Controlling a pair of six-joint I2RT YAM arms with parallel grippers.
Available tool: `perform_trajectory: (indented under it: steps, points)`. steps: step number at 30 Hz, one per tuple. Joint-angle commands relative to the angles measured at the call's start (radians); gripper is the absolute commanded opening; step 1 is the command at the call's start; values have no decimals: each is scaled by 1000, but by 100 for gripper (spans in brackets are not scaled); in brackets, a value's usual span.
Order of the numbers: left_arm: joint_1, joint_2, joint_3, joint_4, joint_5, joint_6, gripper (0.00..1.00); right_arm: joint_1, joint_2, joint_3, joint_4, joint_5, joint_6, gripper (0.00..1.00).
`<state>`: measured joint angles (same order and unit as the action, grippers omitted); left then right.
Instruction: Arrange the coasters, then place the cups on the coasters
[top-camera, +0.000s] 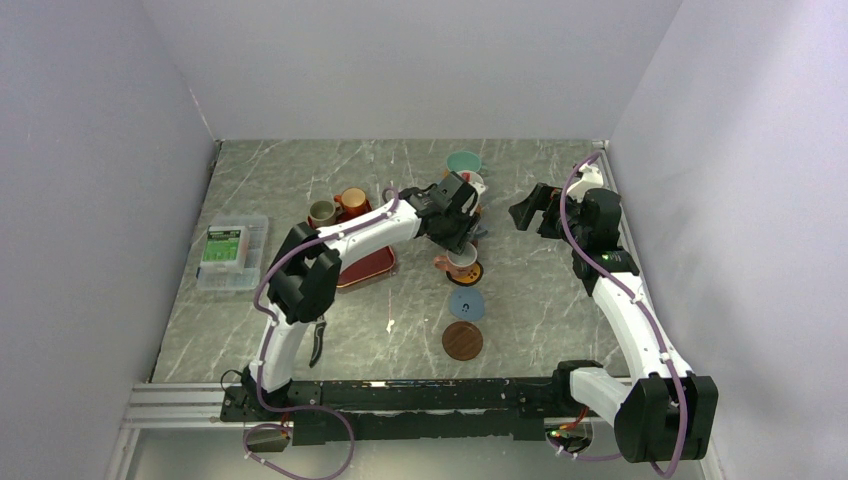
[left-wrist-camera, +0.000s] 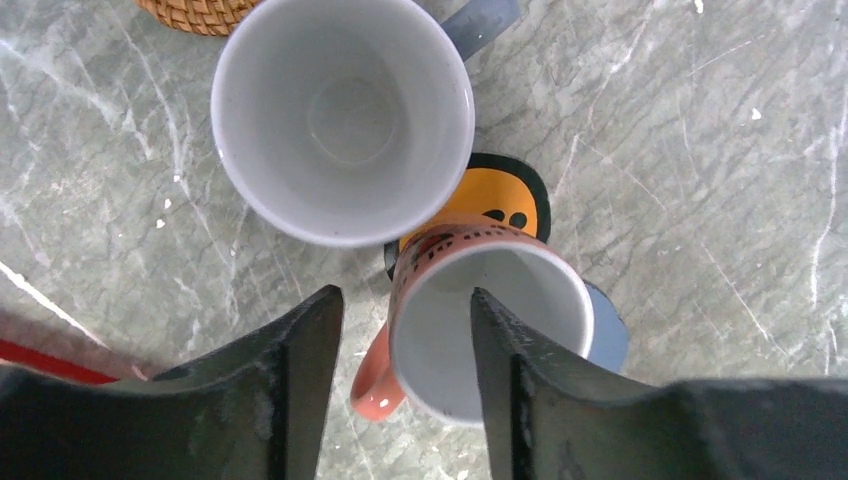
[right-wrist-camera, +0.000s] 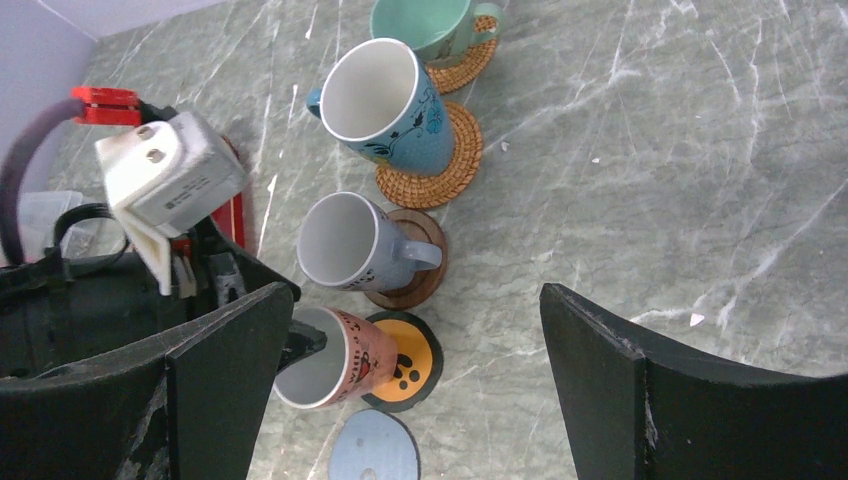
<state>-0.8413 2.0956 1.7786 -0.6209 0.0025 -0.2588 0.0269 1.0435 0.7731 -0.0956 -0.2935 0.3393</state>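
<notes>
A pink-handled white cup (left-wrist-camera: 490, 320) stands on the black coaster with the orange face (left-wrist-camera: 490, 195). My left gripper (left-wrist-camera: 405, 292) is open over it, one finger outside by the handle and the other finger (right-wrist-camera: 300, 345) over the cup's inside. Behind it a grey-white cup (right-wrist-camera: 355, 245) sits on a dark brown coaster (right-wrist-camera: 420, 270). A blue cup (right-wrist-camera: 385, 105) and a teal cup (right-wrist-camera: 425, 25) each sit on a woven orange coaster. A bare blue coaster (top-camera: 466, 303) and a bare brown coaster (top-camera: 462, 341) lie nearer. My right gripper (top-camera: 530, 210) hangs open, holding nothing.
An olive cup (top-camera: 322, 213) and an orange-brown cup (top-camera: 352, 202) stand on the red tray (top-camera: 365, 265) at the left. A clear plastic box (top-camera: 232, 252) lies by the left wall. Walls close in the table on three sides.
</notes>
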Motion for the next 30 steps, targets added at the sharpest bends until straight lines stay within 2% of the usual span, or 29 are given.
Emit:
perform_trajectory:
  steps: [1, 7, 13, 17, 23, 30]
  points:
    - [-7, -129, -18, 8, -1, -35, 61, -4, -30, -5, 56, -14, -18, 100]
    - [-4, -261, -79, 26, -1, -51, 75, -3, -30, -3, 51, -12, -20, 100]
    - [45, -344, -96, -73, -51, 2, 78, -4, -36, 4, 47, -11, -25, 100]
    - [159, -427, -174, -88, -31, 14, 79, -3, -37, 15, 45, -33, -20, 100]
    - [400, -546, -332, -19, 54, -9, 79, 2, -33, 25, 38, -66, -8, 100]
    - [646, -558, -392, 33, 110, -38, 78, 15, -29, 37, 14, -72, 6, 100]
